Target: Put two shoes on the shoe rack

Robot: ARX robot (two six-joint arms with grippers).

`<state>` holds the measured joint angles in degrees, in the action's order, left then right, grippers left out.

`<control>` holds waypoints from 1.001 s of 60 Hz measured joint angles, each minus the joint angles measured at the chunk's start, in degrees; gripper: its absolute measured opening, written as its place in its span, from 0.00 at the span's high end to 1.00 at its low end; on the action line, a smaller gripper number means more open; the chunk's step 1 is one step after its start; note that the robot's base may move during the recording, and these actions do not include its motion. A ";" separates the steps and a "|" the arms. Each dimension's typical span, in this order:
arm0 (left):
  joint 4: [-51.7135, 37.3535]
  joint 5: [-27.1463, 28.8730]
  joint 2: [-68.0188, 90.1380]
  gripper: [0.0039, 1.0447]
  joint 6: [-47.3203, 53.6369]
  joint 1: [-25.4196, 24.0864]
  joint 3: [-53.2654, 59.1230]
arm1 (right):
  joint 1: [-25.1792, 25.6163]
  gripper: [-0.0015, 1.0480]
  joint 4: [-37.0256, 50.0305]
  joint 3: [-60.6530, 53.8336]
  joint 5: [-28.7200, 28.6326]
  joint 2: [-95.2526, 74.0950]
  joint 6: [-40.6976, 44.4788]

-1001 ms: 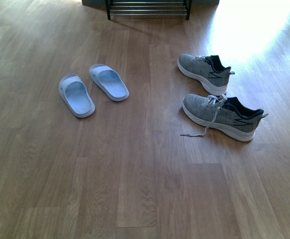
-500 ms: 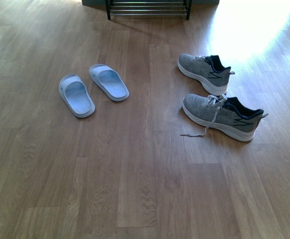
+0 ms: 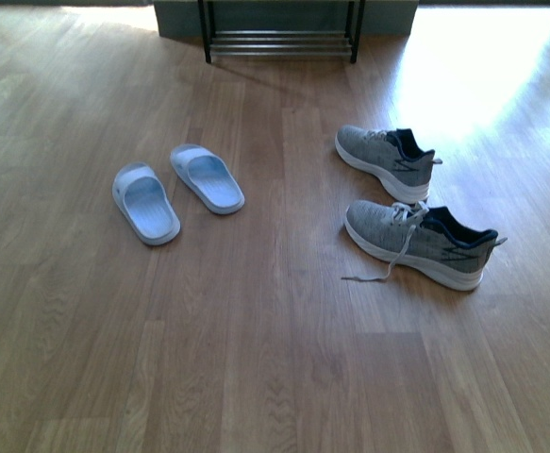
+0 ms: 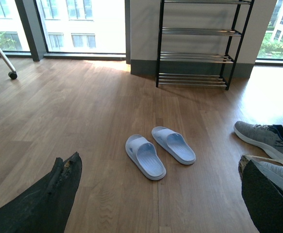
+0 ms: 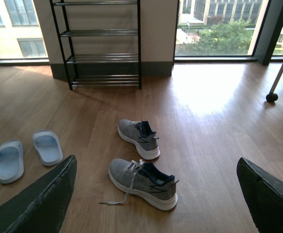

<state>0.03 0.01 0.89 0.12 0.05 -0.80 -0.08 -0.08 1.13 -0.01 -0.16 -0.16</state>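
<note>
Room: sunlit wood-plank floor (image 3: 256, 359).
Left gripper (image 4: 158, 162): jaws spread wide, nothing held.
Right gripper (image 5: 157, 164): spread wide too, empty.
Sneakers: near sneaker (image 3: 421, 243), lace trailing, and far sneaker (image 3: 388, 160) lie on the floor, right side.
Slides: pale blue slides (image 3: 207, 177), left.
Shoe rack (image 3: 279, 42): far end, well apart from both sneakers.
Progress: nothing started, I'd say; both shoes need lifting and placing.

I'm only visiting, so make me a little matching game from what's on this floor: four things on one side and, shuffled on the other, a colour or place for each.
1 slippers
2 near sneaker
3 far sneaker
4 rack

A black frame, by the wall
B lace trailing on the floor
C pale blue
D grey, closer to the rack

Pairs: 1-C, 2-B, 3-D, 4-A
</note>
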 joint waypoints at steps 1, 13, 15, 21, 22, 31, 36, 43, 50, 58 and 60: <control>0.00 0.00 0.00 0.09 0.00 0.00 0.00 | 0.00 0.09 0.00 0.00 0.00 0.00 0.00; -0.02 0.00 0.00 0.09 0.00 0.00 0.00 | 0.00 0.09 0.00 0.00 -0.02 0.00 0.00; 0.00 0.00 0.00 0.09 -0.02 0.00 0.00 | 0.00 0.09 0.00 0.00 0.00 0.00 0.00; 0.00 0.15 0.00 0.09 -0.02 0.00 0.00 | 0.00 0.09 0.00 0.00 -0.07 0.00 0.00; 0.00 0.15 0.00 0.09 -0.02 0.00 0.00 | 0.00 0.09 0.00 0.00 -0.07 0.00 0.00; 0.00 0.13 0.00 0.09 0.00 0.00 0.00 | 0.00 0.09 0.00 0.00 -0.04 0.00 0.00; -0.02 0.11 0.00 0.09 0.00 0.00 0.00 | 0.02 0.09 0.00 0.00 -0.02 0.00 0.00; -0.02 0.11 0.00 0.09 0.00 0.00 0.00 | 0.00 0.09 0.00 0.00 -0.04 0.00 0.00; 0.00 0.11 0.00 0.09 0.00 0.00 0.00 | 0.00 0.09 0.00 0.00 -0.02 0.00 0.00; -0.02 -0.07 0.00 0.09 0.00 0.00 0.00 | 0.00 0.09 0.00 0.00 0.22 0.00 0.00; 0.00 -0.04 0.00 0.09 0.00 0.00 0.00 | 0.00 0.09 0.00 0.00 0.17 0.02 0.00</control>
<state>0.03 -0.03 0.89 0.12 0.05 -0.80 -0.08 -0.08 1.13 0.16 -0.14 -0.16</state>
